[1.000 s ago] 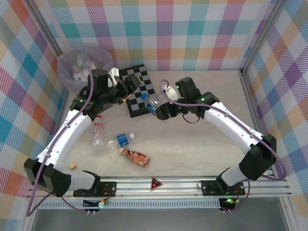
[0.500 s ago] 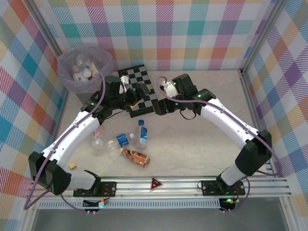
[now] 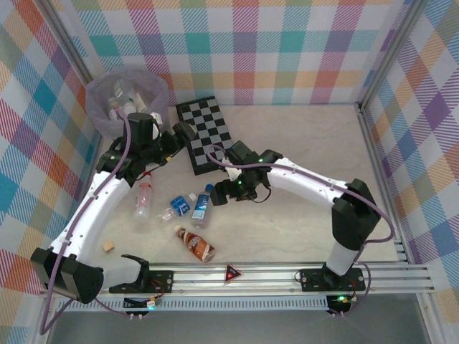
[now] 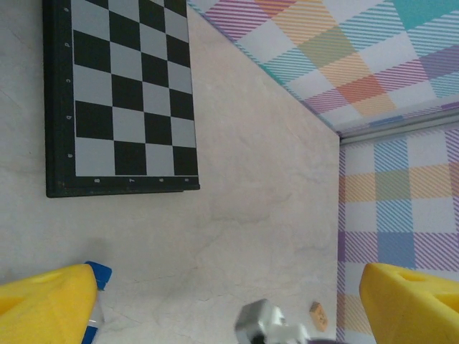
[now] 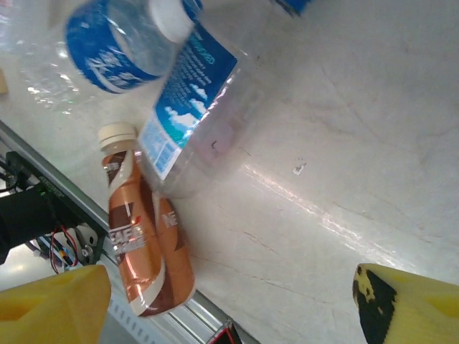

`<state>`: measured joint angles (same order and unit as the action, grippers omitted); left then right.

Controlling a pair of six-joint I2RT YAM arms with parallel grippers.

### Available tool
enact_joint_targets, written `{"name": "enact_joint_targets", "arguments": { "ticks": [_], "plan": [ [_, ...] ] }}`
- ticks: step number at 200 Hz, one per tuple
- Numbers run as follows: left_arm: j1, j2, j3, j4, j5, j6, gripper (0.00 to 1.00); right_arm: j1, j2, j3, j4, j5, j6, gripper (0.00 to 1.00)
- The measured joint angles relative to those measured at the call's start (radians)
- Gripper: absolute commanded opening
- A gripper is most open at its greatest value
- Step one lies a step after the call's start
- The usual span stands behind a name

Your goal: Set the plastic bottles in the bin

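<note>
Bottle pickup, judged. Right claw [image 3: 219, 188] wide, empty, beside blue-labelled bottle [image 3: 201, 206]; left claw [image 4: 229, 301] wide. Next: straddle, grip; bin [image 3: 95, 115] at 10 o'clock.

A black-and-white chessboard [image 3: 209, 123] lies flat on the pale, marble-patterned table [image 3: 308, 143], towards the back and turned askew to the table's edges. From the left wrist view the chessboard [image 4: 118, 93] shows a dark frame with tiny letters and numbers along its border. A small wooden cube [image 3: 109, 246] sits alone near the front left, just beside the wall. Along the near edge runs a ribbed aluminium rail [image 3: 272, 275], with a red triangle sign [image 3: 232, 272] at about its middle. Pastel checked walls [image 3: 287, 50] close in the back and both sides.
</note>
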<state>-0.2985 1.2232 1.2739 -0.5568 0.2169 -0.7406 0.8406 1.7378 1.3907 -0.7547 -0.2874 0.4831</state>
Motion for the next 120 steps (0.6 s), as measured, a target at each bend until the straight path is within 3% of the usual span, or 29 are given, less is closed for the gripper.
{"name": "enact_joint_targets", "arguments": {
  "ticks": [30, 73, 120],
  "plan": [
    [0.006, 0.000, -0.005, -0.002, -0.002, 0.006, 0.94, 0.043, 0.100, 0.008, 0.045, -0.013, 0.105, 0.98],
    [0.038, -0.031, -0.029, -0.023, -0.003, 0.024, 0.94, 0.116, 0.235, 0.106, 0.040, -0.016, 0.156, 0.97],
    [0.087, -0.085, -0.053, -0.044, -0.002, 0.028, 0.94, 0.122, 0.343, 0.200, 0.040, -0.012, 0.188, 0.95]
  ]
}}
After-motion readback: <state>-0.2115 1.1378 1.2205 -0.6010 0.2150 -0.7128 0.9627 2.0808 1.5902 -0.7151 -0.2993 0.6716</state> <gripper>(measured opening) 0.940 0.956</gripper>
